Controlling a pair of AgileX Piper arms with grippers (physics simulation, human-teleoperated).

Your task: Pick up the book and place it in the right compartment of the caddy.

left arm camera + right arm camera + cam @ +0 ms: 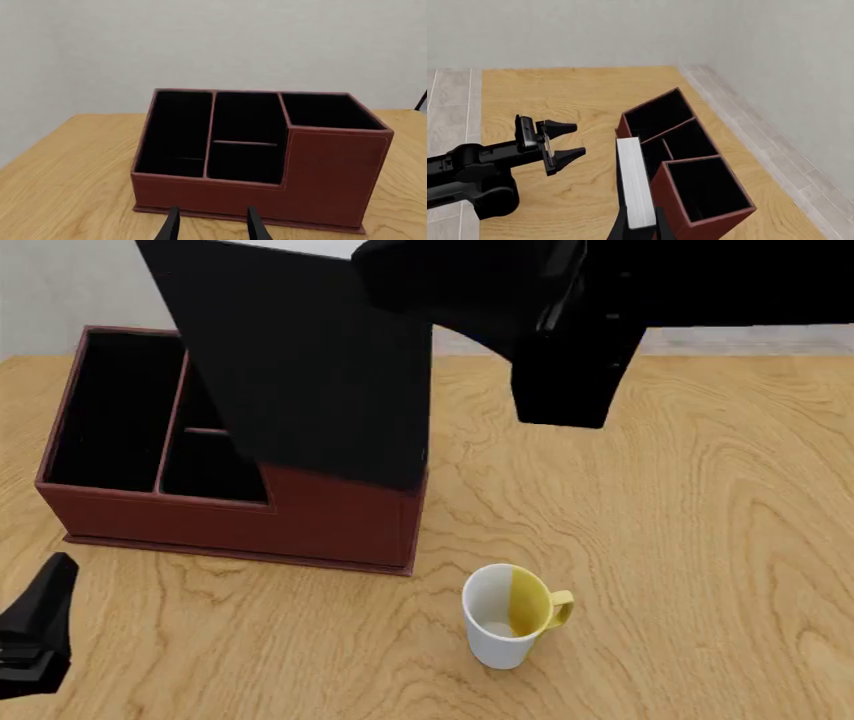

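Three views to go through. From my left wrist camera, the caddy (267, 160) sits square on the wooden tabletop (60, 170), its black-lined sections facing me; the right compartment (330, 111) is the tall one, with nothing inside that I can see. My left gripper (213, 227) shows only as two dark fingers (172, 227) with a clear gap between them, holding nothing, just short of the caddy's front wall.

On the front camera, the book (300, 360) hangs in the air, a big black slab tilted over the caddy (334, 525) and hiding most of its tall section. My right arm (574, 330) comes in from the right at the top of frame. A white-and-yellow mug (507, 618) stands upright on the tabletop, near the caddy's front corner but apart from it. The left gripper (40, 625) waits low at the left edge.

On the right wrist camera, my right gripper (639, 227) has its fingers (622, 226) clamped on the book (635, 187), whose white page edges face the camera. It is held above the tabletop just beside the right compartment (707, 192), not inside it. The left gripper (567, 141) shows with fingers spread.
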